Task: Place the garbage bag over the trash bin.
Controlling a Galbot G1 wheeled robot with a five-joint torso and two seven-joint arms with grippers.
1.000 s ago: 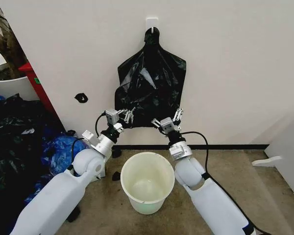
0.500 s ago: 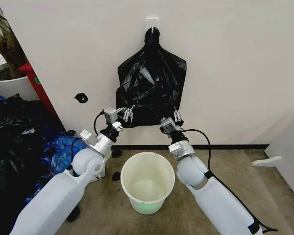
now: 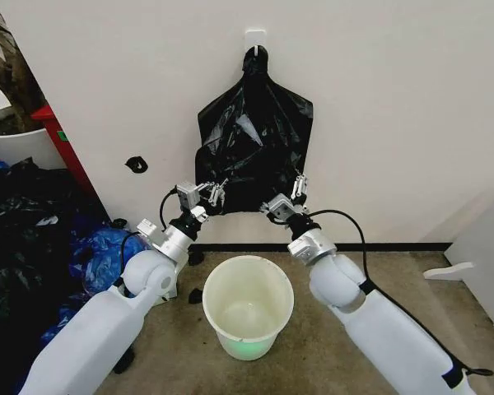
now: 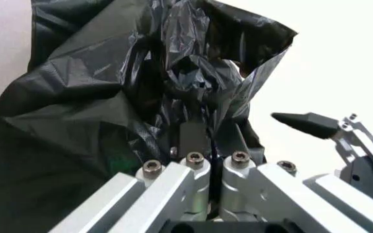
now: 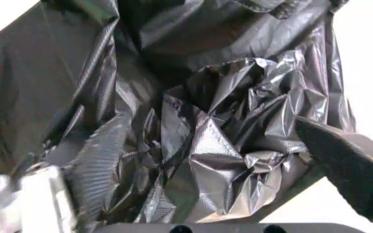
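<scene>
Now left gripper [image 4: 199, 145] pinches garbage bag [image 3: 255, 148].

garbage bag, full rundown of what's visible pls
The garbage bag is thin, glossy, crinkled black plastic, hanging flat against the white wall from a white hook by its bunched neck. It widens downward to a ragged lower edge above the trash bin. The left gripper has its jaws shut on the lower left corner; the right gripper is at the lower right corner, jaws open around crumpled plastic.
</scene>
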